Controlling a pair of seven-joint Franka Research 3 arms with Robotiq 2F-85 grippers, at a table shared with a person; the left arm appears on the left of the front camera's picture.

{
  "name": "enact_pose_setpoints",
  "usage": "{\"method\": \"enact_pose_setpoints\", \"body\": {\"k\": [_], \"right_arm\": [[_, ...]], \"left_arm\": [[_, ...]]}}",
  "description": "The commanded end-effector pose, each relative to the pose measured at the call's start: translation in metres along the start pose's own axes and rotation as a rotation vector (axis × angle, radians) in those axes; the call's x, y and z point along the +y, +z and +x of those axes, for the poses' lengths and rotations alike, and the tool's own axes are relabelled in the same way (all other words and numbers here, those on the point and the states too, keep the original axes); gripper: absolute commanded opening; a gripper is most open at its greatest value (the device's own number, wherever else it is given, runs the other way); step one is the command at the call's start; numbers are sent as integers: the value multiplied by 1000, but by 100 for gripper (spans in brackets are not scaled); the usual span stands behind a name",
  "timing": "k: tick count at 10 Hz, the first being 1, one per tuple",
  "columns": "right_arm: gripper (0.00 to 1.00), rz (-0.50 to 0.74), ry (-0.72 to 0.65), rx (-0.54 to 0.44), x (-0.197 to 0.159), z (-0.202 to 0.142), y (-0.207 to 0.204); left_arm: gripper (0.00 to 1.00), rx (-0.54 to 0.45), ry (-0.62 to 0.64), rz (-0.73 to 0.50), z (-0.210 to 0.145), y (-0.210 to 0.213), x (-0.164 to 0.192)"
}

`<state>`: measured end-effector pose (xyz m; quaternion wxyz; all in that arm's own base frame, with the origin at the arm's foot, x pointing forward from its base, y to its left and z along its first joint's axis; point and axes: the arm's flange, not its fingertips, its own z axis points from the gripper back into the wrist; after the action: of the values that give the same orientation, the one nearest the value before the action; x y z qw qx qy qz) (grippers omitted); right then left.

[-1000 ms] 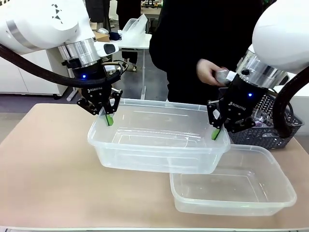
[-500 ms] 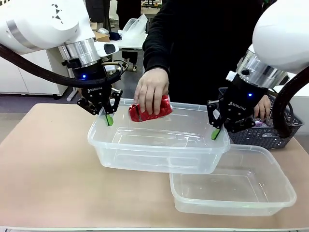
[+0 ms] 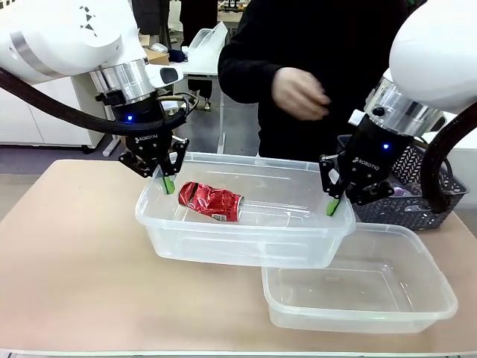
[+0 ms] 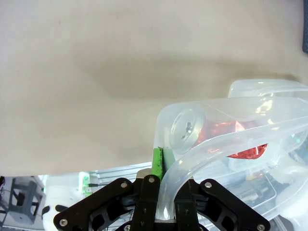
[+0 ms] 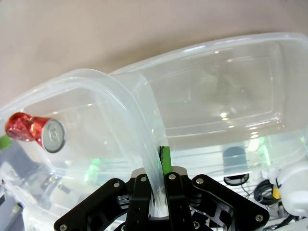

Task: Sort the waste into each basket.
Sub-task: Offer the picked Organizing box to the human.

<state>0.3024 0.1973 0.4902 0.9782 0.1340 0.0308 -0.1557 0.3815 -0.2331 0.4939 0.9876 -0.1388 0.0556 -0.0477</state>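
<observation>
1. Surface: the pale tan table (image 3: 67, 253) is matt and bare along its left and front.
2. The left gripper (image 3: 165, 181) has its jaws pinched tight on the left rim of the upper clear tub (image 3: 223, 246), with a green pad against the tub wall.
3. The right gripper (image 3: 333, 203) is clamped the same way on that tub's right rim.
4. The crushed red can (image 3: 211, 201) lies on its side on the tub floor, left of centre, near the left gripper.
5. The second clear tub (image 3: 335, 313) rests on the table at front right. The upper tub's right end overlaps its far-left corner.
6. The dark grey lattice basket (image 3: 425, 212) stands behind the right gripper.
7. A person in black stands at the far side, one hand (image 3: 298, 93) blurred, raised well above the tub.
8. Room: grey floor (image 3: 238, 123), white cabinets (image 3: 30, 112) at left, white side table (image 3: 201, 68) farther back.
</observation>
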Motion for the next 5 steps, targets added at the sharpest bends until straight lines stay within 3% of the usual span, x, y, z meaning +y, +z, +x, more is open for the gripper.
{"method": "enact_pose_setpoints", "body": {"k": [1,5], "right_arm": [[4,18,-31,-8,-6,4,0],[4,18,-31,-8,-6,4,0]], "left_arm": [[4,-3,14,-28,-1,8,-1],[4,-3,14,-28,-1,8,-1]]}}
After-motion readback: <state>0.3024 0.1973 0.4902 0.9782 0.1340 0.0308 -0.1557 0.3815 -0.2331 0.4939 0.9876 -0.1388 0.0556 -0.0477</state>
